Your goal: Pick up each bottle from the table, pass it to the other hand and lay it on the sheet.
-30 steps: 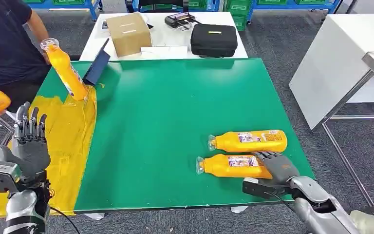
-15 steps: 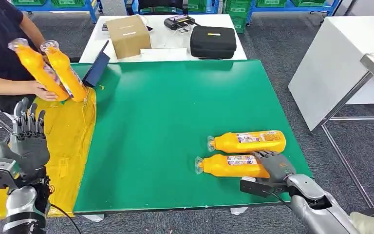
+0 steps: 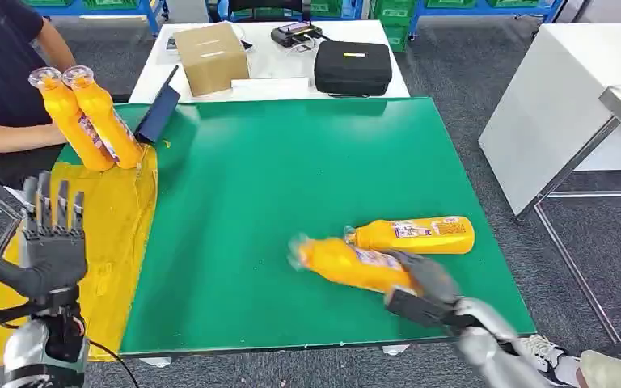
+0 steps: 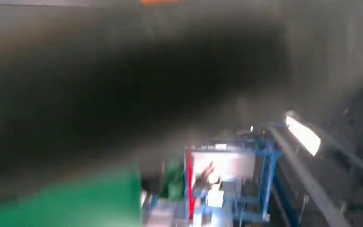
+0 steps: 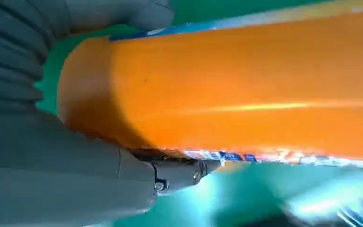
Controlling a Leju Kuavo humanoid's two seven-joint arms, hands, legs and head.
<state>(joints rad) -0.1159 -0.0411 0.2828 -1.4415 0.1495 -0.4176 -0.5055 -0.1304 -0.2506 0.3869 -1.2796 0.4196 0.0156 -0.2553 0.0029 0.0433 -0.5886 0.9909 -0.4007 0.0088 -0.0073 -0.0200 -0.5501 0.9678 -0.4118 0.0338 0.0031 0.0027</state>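
Orange bottles: 4 total. 2 upright at the far-left edge of the green desk (image 3: 291,162) – one (image 3: 73,121) beside the other (image 3: 105,121). 1 lying near the desk's right side (image 3: 412,234). 1 blurred, held in the right hand (image 3: 424,279) (image 3: 348,263). Yellow sheet (image 3: 113,234): 1. Robot hands: 2, incl. left hand (image 3: 48,242). Cardboard box (image 3: 210,56): 1. Black case (image 3: 353,67): 1. Person (image 3: 4,81): 1.

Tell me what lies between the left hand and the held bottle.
In the head view, only yellow sheet and bare green mat lie between the left hand and the held bottle.

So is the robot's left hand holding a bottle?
No, the left hand is raised with fingers spread, holding nothing.
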